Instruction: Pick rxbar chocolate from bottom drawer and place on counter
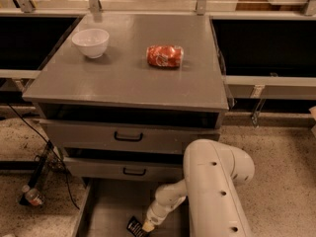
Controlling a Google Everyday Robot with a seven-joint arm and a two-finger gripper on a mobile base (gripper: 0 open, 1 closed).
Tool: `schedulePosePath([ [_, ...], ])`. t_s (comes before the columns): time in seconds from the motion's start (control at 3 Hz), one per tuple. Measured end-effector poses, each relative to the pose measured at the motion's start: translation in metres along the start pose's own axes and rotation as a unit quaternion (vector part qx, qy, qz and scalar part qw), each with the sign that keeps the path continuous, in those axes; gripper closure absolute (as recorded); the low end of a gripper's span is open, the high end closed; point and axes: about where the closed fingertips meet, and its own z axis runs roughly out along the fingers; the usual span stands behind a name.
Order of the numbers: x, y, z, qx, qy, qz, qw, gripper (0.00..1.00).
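Note:
The rxbar chocolate (135,227) is a small black bar lying on the floor of the open bottom drawer (108,209), at the lower edge of the camera view. My gripper (147,226) reaches down into that drawer at the end of the white arm (212,191), right beside the bar's right end and apparently touching it. The counter (123,78) is the broad grey top of the cabinet above.
A white bowl (91,42) stands at the counter's back left and a red soda can (164,56) lies on its side near the middle. Two shut grey drawers with black handles (128,137) sit above the open one. Cables and a bottle (32,196) lie on the floor at left.

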Motion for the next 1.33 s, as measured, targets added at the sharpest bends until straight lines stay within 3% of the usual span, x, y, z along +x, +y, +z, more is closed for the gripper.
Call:
schedulePosePath([
  [0.33, 0.0000, 0.0000, 0.0000, 0.000, 0.000, 0.000, 1.0000, 0.08],
  [0.67, 0.0000, 0.0001, 0.0001, 0.000, 0.000, 0.000, 1.0000, 0.00],
  [1.33, -0.0019, 0.0000, 0.0046, -0.010, -0.002, 0.011, 0.9999, 0.00],
])
